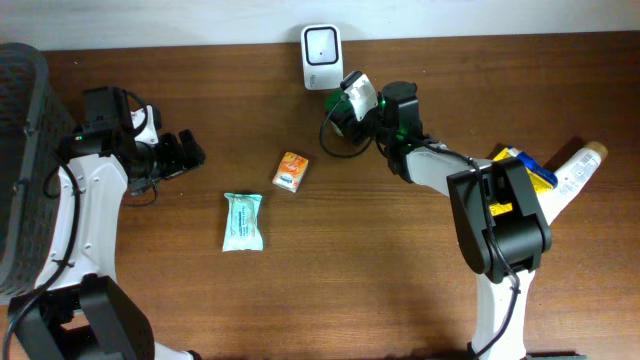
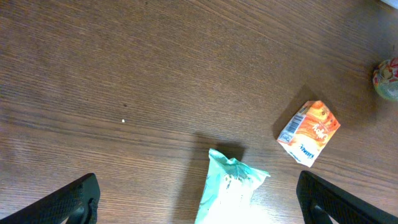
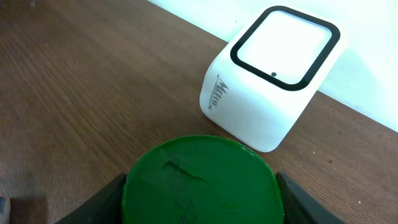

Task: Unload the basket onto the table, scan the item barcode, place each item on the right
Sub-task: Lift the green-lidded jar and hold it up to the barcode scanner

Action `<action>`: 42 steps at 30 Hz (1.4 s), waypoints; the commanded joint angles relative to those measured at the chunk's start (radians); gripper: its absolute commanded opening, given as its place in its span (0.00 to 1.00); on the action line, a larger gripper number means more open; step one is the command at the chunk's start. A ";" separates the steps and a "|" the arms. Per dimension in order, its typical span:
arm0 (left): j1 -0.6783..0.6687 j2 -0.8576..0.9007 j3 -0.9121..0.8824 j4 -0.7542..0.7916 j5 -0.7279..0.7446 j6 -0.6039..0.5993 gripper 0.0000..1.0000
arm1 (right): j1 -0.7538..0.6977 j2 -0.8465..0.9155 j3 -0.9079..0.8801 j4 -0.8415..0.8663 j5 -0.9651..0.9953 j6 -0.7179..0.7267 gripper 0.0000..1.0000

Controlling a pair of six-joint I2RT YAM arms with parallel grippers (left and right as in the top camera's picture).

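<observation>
Right tool (image 3: 198, 208) half open, gripping green-lidded container (image 3: 199, 174), left tool (image 2: 202, 202) wide open

— Where does the top view sit?
— Above the table (image 1: 300, 300), looking straight down from well up. The far edge and a strip of wall (image 1: 500, 15) run along the top of the frame.
— And the left wrist?
— Lower, facing down at the wood, with its own fingers (image 2: 68, 202) in the bottom corners. It shares the teal packet (image 2: 227, 186) and orange carton (image 2: 309, 132) with the top view.
— The right wrist?
— Very close, angled toward the far edge. The white scanner (image 3: 267, 81) is in its upper right part, above the green-lidded item (image 3: 199, 183). The top view shows both too.
</observation>
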 commanded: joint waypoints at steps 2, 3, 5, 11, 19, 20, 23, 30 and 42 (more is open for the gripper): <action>0.003 0.015 -0.005 -0.001 -0.007 0.002 0.99 | 0.004 0.021 0.006 -0.053 -0.029 -0.010 0.64; 0.003 0.015 -0.005 -0.001 -0.007 0.002 0.99 | 0.003 0.021 0.006 -0.069 -0.028 -0.010 0.67; 0.003 0.015 -0.005 -0.001 -0.007 0.002 0.99 | 0.003 0.021 0.006 -0.100 -0.029 -0.010 0.77; 0.003 0.015 -0.005 -0.001 -0.007 0.002 0.99 | 0.003 -0.002 0.006 -0.185 -0.025 -0.010 0.98; 0.003 0.015 -0.005 -0.001 -0.007 0.002 0.99 | -0.004 -0.282 0.031 -0.553 -0.022 0.125 0.98; 0.003 0.015 -0.005 -0.001 -0.007 0.002 0.99 | -0.010 -0.333 0.064 -0.650 -0.021 0.157 0.98; 0.003 0.015 -0.005 -0.001 -0.007 0.002 0.99 | -0.016 -0.370 0.238 -0.924 -0.018 0.157 0.98; 0.003 0.015 -0.005 -0.001 -0.007 0.002 0.99 | 0.080 -0.330 0.658 -1.305 0.262 0.146 0.98; 0.003 0.015 -0.005 -0.001 -0.007 0.002 0.99 | 0.128 -0.117 0.659 -1.286 0.278 0.058 0.93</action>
